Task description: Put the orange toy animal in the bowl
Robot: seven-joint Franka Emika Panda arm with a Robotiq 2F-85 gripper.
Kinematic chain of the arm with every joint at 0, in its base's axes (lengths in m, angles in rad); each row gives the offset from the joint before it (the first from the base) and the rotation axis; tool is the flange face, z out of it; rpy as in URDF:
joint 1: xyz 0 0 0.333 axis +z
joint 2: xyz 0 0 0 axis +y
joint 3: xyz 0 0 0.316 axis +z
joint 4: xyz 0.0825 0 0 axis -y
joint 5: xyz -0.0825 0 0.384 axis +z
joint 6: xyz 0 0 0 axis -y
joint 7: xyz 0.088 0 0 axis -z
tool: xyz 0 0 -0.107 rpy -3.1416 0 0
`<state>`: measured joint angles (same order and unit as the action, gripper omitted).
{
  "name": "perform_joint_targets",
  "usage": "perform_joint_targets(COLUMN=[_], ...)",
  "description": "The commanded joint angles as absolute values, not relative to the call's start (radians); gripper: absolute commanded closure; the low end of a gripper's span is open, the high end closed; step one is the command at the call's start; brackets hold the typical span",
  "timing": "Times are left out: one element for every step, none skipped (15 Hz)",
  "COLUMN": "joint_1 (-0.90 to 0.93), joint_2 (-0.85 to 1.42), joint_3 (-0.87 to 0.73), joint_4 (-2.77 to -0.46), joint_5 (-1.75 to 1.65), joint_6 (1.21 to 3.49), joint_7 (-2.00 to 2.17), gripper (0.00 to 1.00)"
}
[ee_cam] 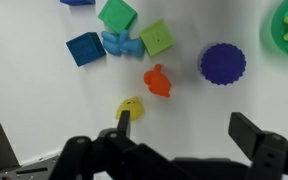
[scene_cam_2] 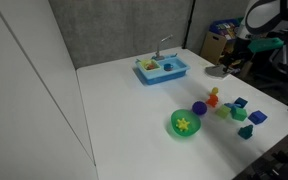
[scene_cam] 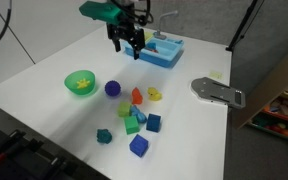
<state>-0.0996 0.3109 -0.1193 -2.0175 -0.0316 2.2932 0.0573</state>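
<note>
The orange toy animal [ee_cam: 158, 81] lay on the white table [scene_cam: 44, 60], untouched and free of any grip. In the wrist view a small yellow toy [ee_cam: 131, 107] sat just beside it, nearer the camera, and a purple ball [ee_cam: 223, 63] lay close by on its other side. The green bowl [scene_cam: 80, 82] stood beyond the ball, apart from the orange toy; something yellow showed inside it, but the orange toy was plainly not there. A loose cluster of green and blue blocks [scene_cam: 131, 125] lay on the opposite side of the orange toy from the gripper, in an exterior view. The gripper [scene_cam: 127, 38] hung well above the tabletop, near the blue tray [scene_cam: 167, 50] at the far side of the table, with nothing held. In the wrist view its two dark fingers [ee_cam: 124, 125] stood wide apart, so the jaws were spread and empty, and the orange toy appeared between and ahead of them. By this showing the task had barely begun: nothing had been grasped, lifted or carried. What remained was the whole of it, namely descending over the orange toy without catching the yellow one, closing on it, carrying it past the ball, and releasing it into the bowl.
</note>
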Motion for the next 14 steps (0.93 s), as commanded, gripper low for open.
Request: perform_joint_targets(joint_1=[-0.114, -0.117, -0.120, -0.121, -0.124, -0.118, -0.119, -0.119, -0.119, -0.118, -0.118, -0.124, -0.126, -0.131], joint_2=[0.404, 0.425, 0.443, 0.458, 0.467, 0.440, 0.451, 0.454, 0.454, 0.453, 0.453, 0.464, 0.477, 0.488], joint_3=[-0.132, -0.134, -0.136, -0.138, -0.137, -0.135, -0.135, -0.135, -0.135, -0.135, -0.135, -0.132, -0.131, -0.126], joint_4=[-1.981, -1.978, -1.974, -1.971, -1.967, -2.003, -2.002, -2.002, -2.002, -2.002, -2.002, -2.000, -1.995, -1.989], joint_5=[-0.042, -0.038, -0.036, -0.036, -0.031, -0.033, -0.033, -0.033, -0.033, -0.033, -0.033, -0.031, -0.035, -0.028], joint_6=[2.306, 2.304, 2.304, 2.305, 2.295, 2.306, 2.306, 2.306, 2.306, 2.306, 2.306, 2.332, 2.351, 2.363], joint_7=[0.064, 0.062, 0.061, 0.062, 0.058, 0.058, 0.058, 0.058, 0.058, 0.058, 0.058, 0.041, 0.032, 0.017], gripper=[0.00, 0.00, 0.00, 0.00, 0.00, 0.00, 0.00, 0.00, 0.00, 0.00, 0.00, 0.00, 0.00, 0.00])
